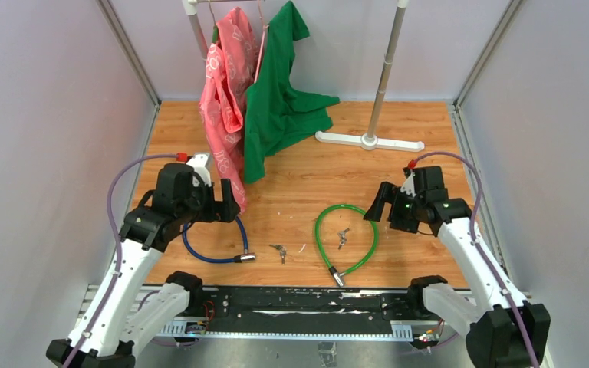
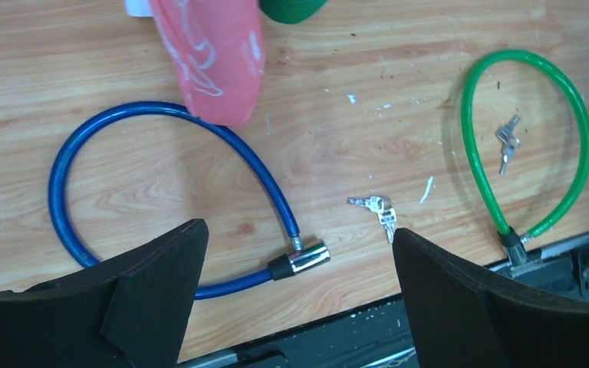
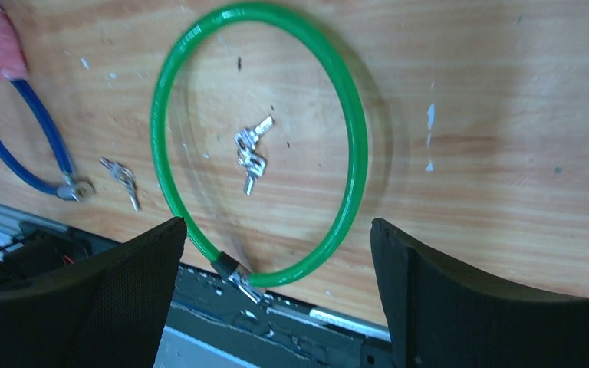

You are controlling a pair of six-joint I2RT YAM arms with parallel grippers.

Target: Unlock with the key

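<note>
A blue cable lock (image 1: pixel 199 253) lies looped on the wooden table (image 1: pixel 307 184) at the left, its chrome head (image 2: pixel 307 257) closed on the cable end. A small bunch of keys (image 2: pixel 380 208) lies just right of that head. A green cable lock (image 3: pixel 357 138) lies looped at the right, with its head (image 3: pixel 238 276) at the table's front edge. A second bunch of keys (image 3: pixel 249 153) rests inside the green loop. My left gripper (image 2: pixel 299 228) hovers open above the blue lock's head. My right gripper (image 3: pixel 278 224) hovers open above the green loop. Neither holds anything.
A clothes rack stands at the back with a pink garment (image 1: pixel 226 92) and a green garment (image 1: pixel 280 100) hanging to the table; the pink hem reaches the blue loop. The rack's white foot (image 1: pixel 368 140) lies back right. A black rail (image 1: pixel 307 303) runs along the front edge; walls close both sides.
</note>
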